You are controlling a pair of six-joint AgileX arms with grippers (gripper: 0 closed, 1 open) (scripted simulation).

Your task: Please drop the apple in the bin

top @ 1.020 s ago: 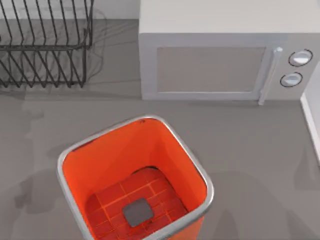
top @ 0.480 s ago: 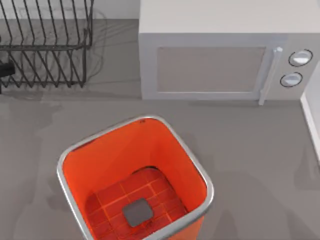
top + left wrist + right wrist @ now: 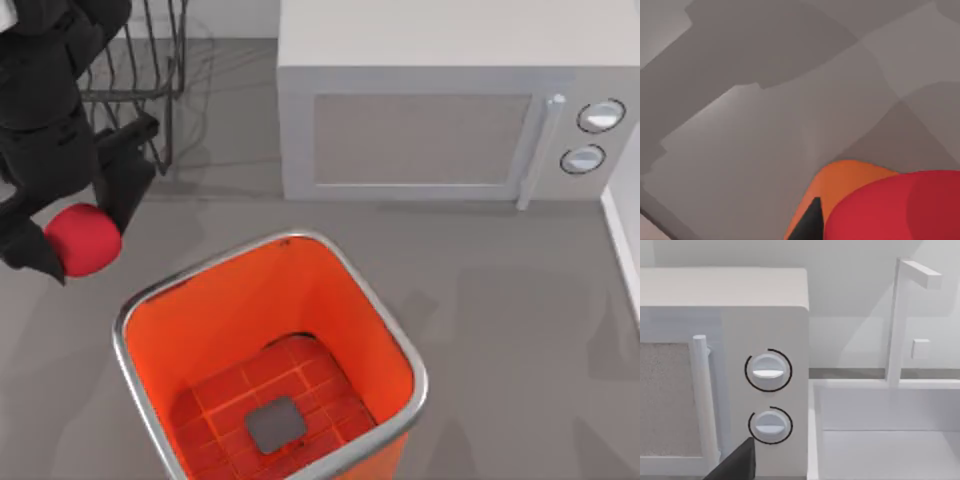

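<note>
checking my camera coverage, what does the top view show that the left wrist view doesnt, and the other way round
Top view alone: the left gripper shut on the apple just off the bin's left corner, the bin's open mouth and tiled floor, the wire rack and the microwave.
Left wrist view alone: a close look at the apple's upper side with the bin's orange outer wall just behind it.
Both: the apple, the bin and the grey table.
</note>
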